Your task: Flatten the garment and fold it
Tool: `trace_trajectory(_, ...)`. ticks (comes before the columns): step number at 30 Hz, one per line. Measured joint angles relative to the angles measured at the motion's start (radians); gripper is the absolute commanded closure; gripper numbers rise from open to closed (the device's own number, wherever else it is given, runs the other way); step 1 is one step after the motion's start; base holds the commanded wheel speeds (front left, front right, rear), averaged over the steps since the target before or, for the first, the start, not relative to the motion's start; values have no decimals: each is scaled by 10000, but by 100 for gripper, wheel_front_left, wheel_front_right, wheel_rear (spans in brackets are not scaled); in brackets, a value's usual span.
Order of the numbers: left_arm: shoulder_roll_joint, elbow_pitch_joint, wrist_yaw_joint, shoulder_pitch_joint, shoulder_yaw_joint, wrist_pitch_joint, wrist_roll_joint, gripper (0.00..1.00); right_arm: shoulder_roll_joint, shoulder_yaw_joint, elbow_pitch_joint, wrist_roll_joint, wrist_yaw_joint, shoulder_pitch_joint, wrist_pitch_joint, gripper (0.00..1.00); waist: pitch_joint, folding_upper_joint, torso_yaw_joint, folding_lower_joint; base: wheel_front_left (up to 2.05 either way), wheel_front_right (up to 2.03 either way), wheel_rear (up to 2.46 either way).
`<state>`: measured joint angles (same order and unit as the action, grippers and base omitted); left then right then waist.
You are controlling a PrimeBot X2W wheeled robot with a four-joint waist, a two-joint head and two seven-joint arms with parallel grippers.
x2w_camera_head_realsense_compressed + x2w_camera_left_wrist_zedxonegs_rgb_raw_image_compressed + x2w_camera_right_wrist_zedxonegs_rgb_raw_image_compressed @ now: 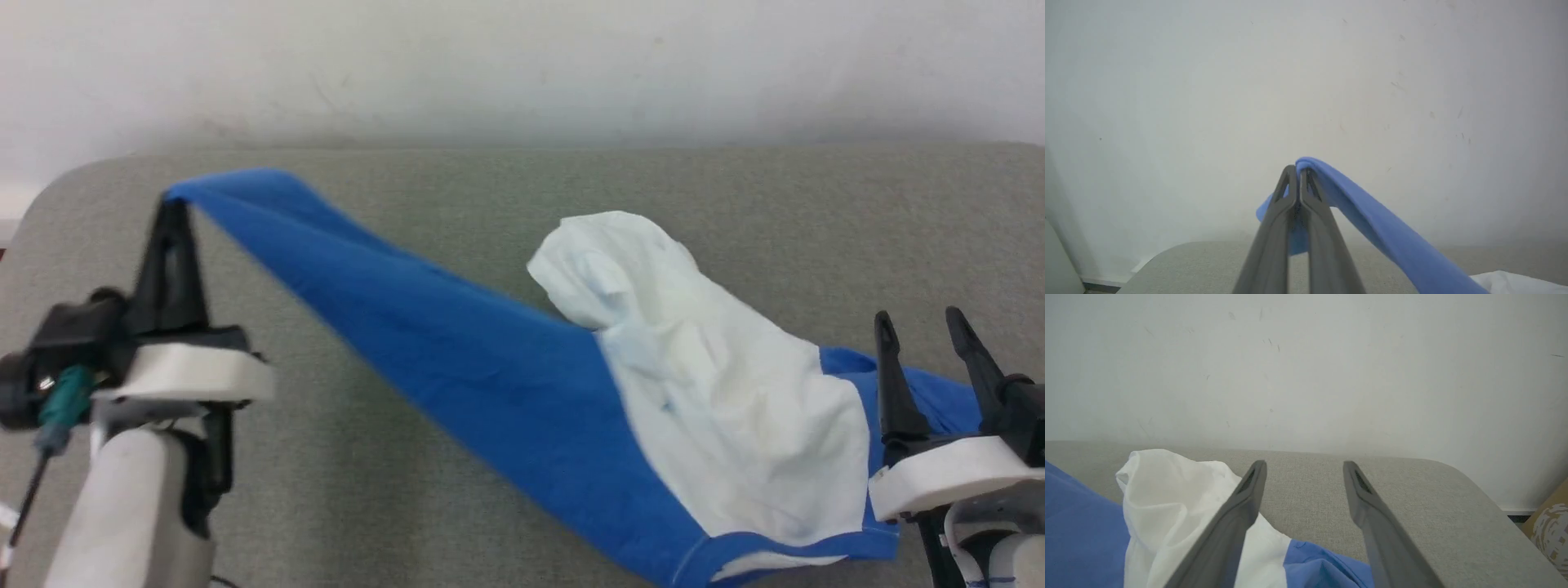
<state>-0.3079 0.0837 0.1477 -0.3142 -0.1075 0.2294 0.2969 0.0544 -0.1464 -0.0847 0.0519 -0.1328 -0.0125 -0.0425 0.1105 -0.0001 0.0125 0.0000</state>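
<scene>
Garment (506,384) on table (735,204), wall (522,65) behind

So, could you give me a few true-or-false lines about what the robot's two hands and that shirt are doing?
1. The left hand is pinching blue cloth of the shirt. True.
2. The right hand grips the shirt too. False: its fingers stand apart and hold nothing.
3. The shirt lies flat and neatly folded. False: it is bunched up, with one blue part stretched up to the left hand.
4. The shirt rests on a grey surface. True.
</scene>
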Motion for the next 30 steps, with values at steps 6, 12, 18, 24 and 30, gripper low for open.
trace_trajectory(6,-219,263,675,942,1187,163,301,100,-4,142,-2,-13,0,39,242,0,-122,0,536,-1,0,0,0)
trace_trajectory(12,-324,1996,556,1204,1058,-853,640,0,-10,267,54,-54,0,38,380,0,27,1,727,1,0,0,0)
trace_trajectory(18,-148,2560,464,795,961,-272,658,0,-8,268,199,-54,0,42,508,0,11,1,766,1,0,0,0)
trace_trajectory(24,178,1267,-150,694,476,253,268,0,88,274,238,-67,0,113,757,0,-334,1,846,0,0,0,0)
trace_trajectory(30,825,-750,-571,1505,-127,276,-723,0,899,917,345,286,0,126,1941,0,-568,2,1153,0,0,0,0)
